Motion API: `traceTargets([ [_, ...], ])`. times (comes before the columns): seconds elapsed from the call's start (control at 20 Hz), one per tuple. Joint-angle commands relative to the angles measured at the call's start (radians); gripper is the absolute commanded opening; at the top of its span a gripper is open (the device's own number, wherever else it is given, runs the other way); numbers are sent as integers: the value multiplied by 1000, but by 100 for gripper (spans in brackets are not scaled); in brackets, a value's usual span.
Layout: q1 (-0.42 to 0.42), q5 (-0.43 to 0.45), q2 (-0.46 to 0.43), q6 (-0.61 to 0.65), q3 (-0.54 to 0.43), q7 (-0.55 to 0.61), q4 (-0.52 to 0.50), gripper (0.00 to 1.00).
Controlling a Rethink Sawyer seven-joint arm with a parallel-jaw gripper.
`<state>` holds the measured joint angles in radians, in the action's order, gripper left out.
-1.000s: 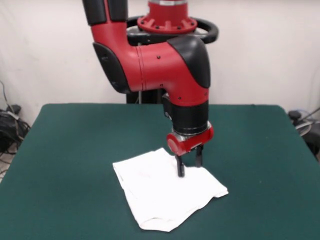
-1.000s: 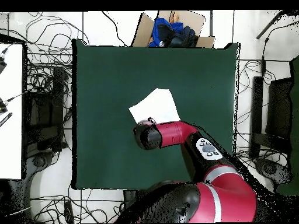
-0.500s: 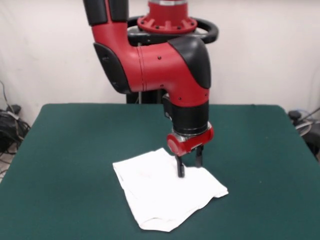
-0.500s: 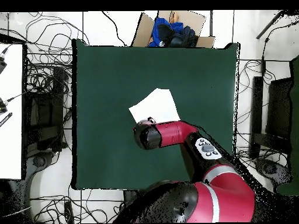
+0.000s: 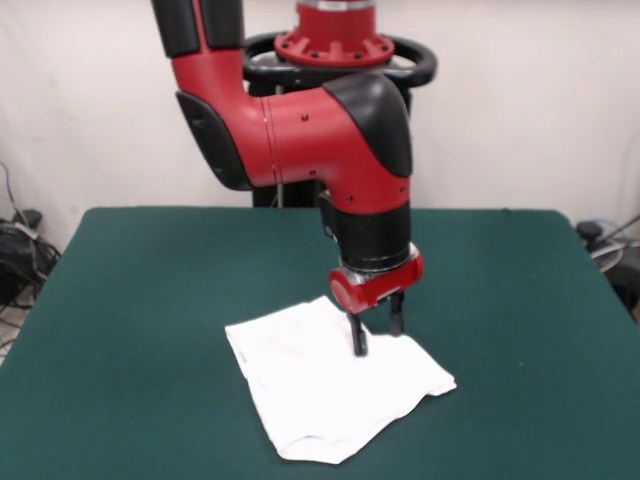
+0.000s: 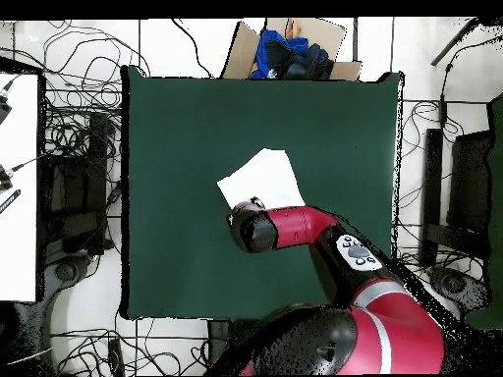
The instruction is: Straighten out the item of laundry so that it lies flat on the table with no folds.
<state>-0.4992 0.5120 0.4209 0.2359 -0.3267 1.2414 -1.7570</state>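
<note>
A small white folded cloth shirt (image 5: 335, 385) is lying rumpled on the large dark green matte table (image 5: 140, 300), just below the middle of the front view and a little above centre in the overhead view, its plain side up with a faint reddish print showing through. The red and black arm's gripper (image 5: 376, 334) is hanging over the shirt's upper right edge, its two black fingers (image 5: 358, 337) standing apart, the nearer tip touching or nearly touching the fabric.
</note>
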Motion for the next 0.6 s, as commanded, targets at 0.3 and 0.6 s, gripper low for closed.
traceTargets([
  [0.3,9,107,-191,-12,40,51,27,100],
  [0.6,17,106,-191,-10,46,56,31,100],
])
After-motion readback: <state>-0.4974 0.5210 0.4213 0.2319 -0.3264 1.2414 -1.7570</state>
